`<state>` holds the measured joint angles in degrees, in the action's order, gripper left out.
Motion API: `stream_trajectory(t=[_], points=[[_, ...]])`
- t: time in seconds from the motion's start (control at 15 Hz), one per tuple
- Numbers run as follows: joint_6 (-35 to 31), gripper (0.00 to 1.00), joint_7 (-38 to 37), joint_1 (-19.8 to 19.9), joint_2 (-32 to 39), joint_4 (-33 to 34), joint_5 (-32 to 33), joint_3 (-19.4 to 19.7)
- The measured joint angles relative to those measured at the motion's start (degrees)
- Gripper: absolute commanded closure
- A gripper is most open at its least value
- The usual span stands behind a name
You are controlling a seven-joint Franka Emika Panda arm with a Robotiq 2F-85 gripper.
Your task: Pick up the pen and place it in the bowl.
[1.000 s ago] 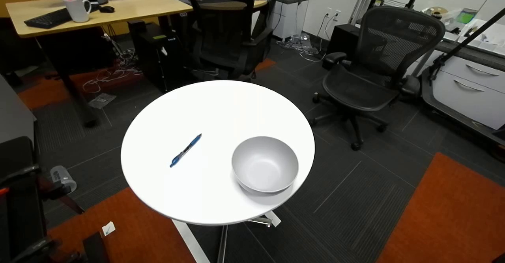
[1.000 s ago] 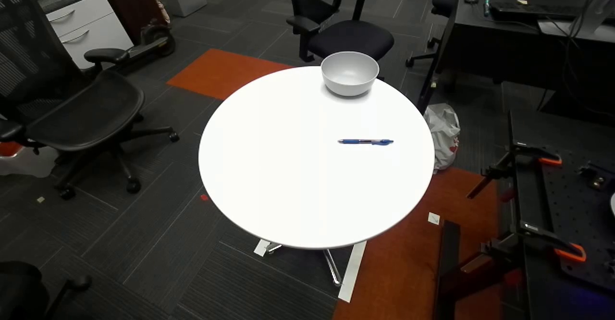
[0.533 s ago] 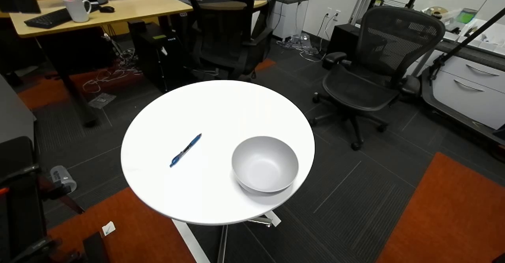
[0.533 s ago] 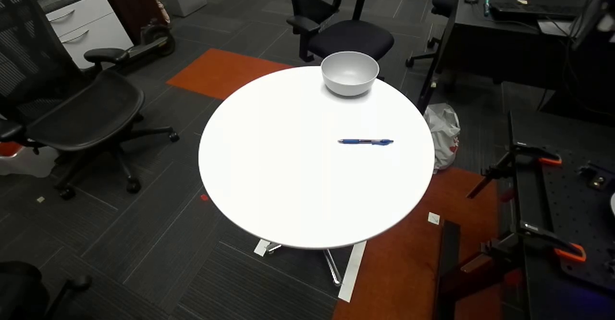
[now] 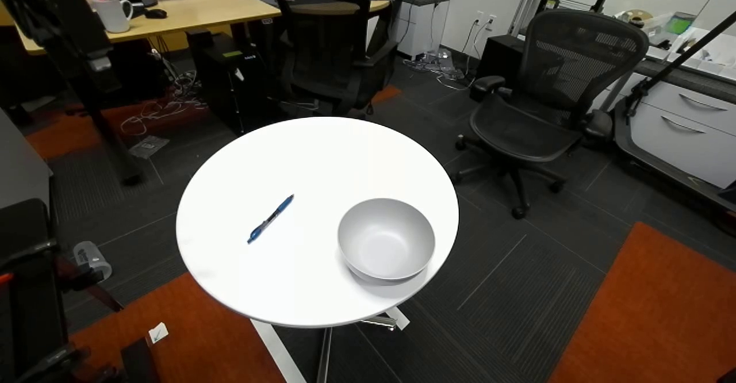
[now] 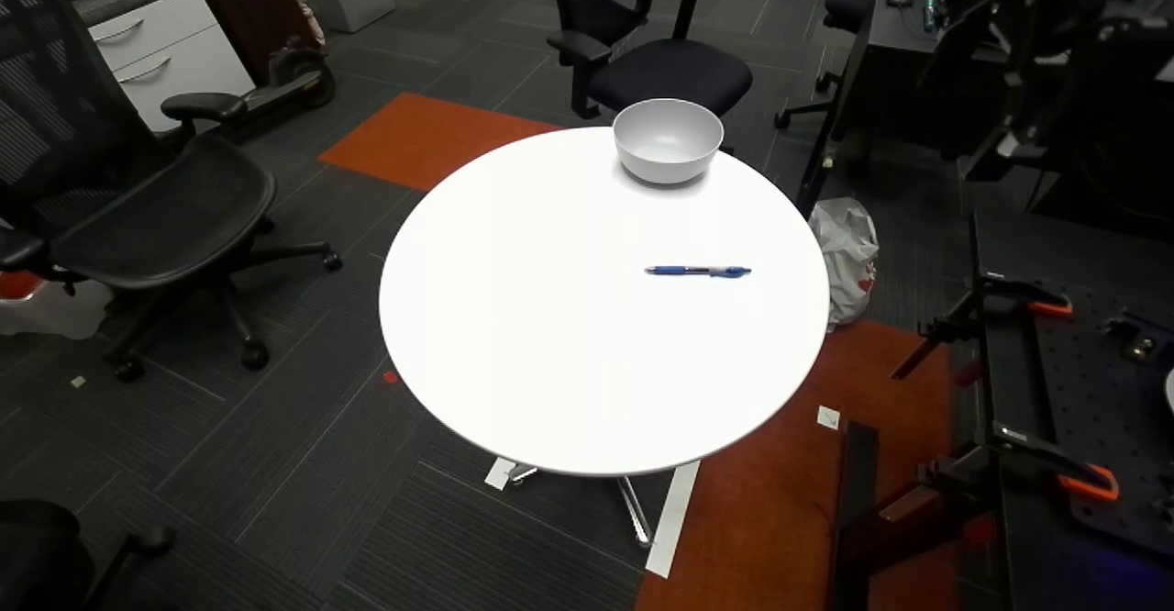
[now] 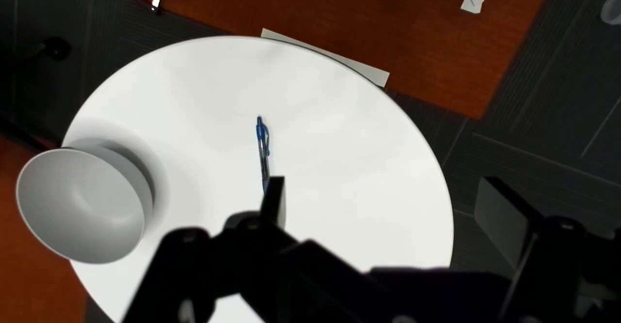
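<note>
The blue pen (image 5: pixel 271 218) lies flat on the round white table (image 5: pixel 322 153); it also shows in an exterior view (image 6: pixel 698 272) and in the wrist view (image 7: pixel 262 146). The light grey bowl (image 5: pixel 386 239) stands upright near the table's edge, apart from the pen; it also shows in an exterior view (image 6: pixel 668 141) and in the wrist view (image 7: pixel 82 204). My gripper (image 7: pixel 383 199) is wide open with nothing between its fingers. It is high above the table and off to one side. In the wrist view its left finger hides the pen's lower tip.
A dark bench with orange-tipped clamps (image 6: pixel 1087 483) stands beside the table. Black office chairs (image 5: pixel 558 84) and a wooden desk with a mug (image 5: pixel 115 15) stand around. A white plastic bag (image 6: pixel 844 258) is on the floor.
The arm and gripper have come into both exterior views, at the upper left in one and the upper right in the other, moving inward and down. Pen and bowl have not moved.
</note>
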<state>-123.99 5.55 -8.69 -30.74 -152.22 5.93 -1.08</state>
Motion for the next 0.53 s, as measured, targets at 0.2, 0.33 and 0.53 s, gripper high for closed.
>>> stream_trajectory(t=[0.2,0.33,0.53], points=[[-2.0,0.00,0.5,0.0,-1.4,-2.8,-0.5,0.8],[-2.0,0.00,0.6,0.0,-1.8,-2.9,-0.5,0.8],[-2.0,0.00,0.6,0.0,-2.0,-2.9,-0.5,0.8]])
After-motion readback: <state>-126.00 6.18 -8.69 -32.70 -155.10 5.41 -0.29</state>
